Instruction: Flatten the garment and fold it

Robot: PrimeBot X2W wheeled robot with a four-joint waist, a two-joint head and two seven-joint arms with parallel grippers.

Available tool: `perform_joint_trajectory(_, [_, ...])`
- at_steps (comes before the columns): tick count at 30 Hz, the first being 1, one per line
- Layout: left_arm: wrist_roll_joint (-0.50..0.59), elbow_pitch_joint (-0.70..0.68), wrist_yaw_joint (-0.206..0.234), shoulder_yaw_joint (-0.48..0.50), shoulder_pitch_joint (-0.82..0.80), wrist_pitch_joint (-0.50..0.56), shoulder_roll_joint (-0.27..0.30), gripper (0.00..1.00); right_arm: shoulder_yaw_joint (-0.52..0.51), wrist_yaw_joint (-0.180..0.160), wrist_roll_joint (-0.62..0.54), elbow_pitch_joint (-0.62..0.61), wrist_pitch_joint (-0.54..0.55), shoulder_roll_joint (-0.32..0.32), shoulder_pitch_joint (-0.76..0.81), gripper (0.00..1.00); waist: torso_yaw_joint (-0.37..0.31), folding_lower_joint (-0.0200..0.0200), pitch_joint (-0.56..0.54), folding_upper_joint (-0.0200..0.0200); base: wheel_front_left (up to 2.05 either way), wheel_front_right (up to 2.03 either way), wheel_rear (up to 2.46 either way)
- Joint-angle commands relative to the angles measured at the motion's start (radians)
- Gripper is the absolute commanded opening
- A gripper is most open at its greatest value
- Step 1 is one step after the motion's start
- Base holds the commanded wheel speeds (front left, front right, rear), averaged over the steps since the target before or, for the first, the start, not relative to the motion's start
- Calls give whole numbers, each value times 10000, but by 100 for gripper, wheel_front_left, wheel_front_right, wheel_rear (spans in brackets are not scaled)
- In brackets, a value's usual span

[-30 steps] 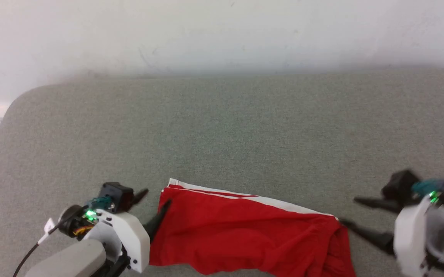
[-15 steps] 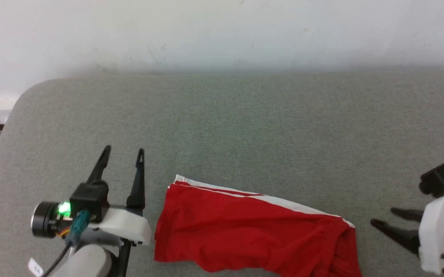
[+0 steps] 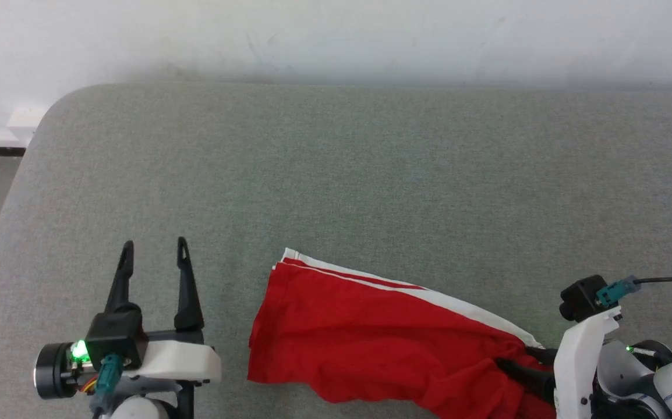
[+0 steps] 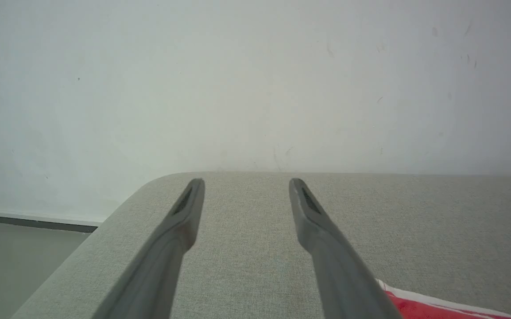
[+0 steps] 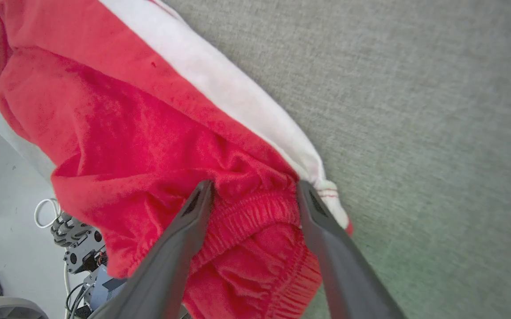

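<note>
Spread wide at the right gripper (image 5: 255,185), straddling the gathered elastic waistband of the garment (image 5: 127,124) (cloth between the fingers (image 5: 180,248), nothing pinched). Stretches away from that gripper toward the other arm as red cloth with a white stripe along its far edge, lying on the grey cushion (image 3: 336,174). Open too at the left gripper (image 3: 155,243), over bare cushion just beside the garment's other end, pointing at the white wall (image 4: 255,66).
</note>
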Motion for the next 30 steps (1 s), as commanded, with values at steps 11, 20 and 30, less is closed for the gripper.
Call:
perform_joint_trajectory(11, [1482,-39,-1148,1269,229,-47,-1213,100,492,-9,-879,966,-46,910,574,0,193,0,138,0,0,0,0])
perform_joint_trajectory(20, [2071,-339,-1646,1909,376,-47,-1561,100,-99,-9,-771,-44,-977,82,-505,0,-14,0,-87,0,0,0,0])
perform_joint_trajectory(30, [2359,-263,-1958,1889,338,-47,-1779,100,-1383,-9,-677,-90,266,-2153,-894,0,36,0,-122,0,0,0,0])
